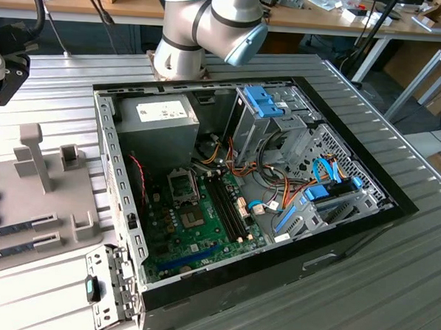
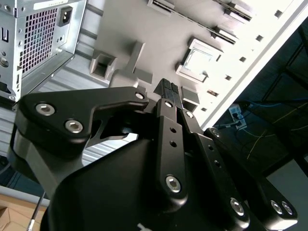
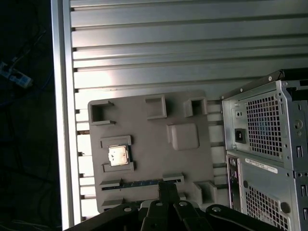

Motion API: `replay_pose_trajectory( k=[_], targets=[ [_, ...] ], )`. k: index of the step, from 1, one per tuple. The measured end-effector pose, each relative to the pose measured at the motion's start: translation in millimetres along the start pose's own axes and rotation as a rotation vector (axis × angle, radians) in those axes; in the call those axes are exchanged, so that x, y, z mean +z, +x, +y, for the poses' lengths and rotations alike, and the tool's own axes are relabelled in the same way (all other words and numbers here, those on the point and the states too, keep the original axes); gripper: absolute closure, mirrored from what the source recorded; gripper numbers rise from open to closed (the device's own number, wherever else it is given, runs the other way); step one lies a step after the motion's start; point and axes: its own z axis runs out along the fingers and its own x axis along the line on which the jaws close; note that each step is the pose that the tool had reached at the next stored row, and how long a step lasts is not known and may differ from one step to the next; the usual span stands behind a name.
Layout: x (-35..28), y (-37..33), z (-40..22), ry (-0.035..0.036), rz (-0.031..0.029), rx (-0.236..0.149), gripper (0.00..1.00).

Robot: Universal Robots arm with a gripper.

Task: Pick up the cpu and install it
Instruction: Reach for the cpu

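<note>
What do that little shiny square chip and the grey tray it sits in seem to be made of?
The cpu looks metal-topped: its flat face is silvery and catches the light brightly. The grey tray is probably plastic, moulded or printed: it is an even matt grey all over, with blocky raised pockets and no shine.

Low brackets [image 3: 115,141] flank the cpu [image 3: 118,155], open above.
</note>
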Motion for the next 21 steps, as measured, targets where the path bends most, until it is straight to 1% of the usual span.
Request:
replay_pose_trajectory(
  k=[21],
  targets=[
    [1.1,6.5,-0.5,0.0000,0.0000,0.000,0.89]
  ],
)
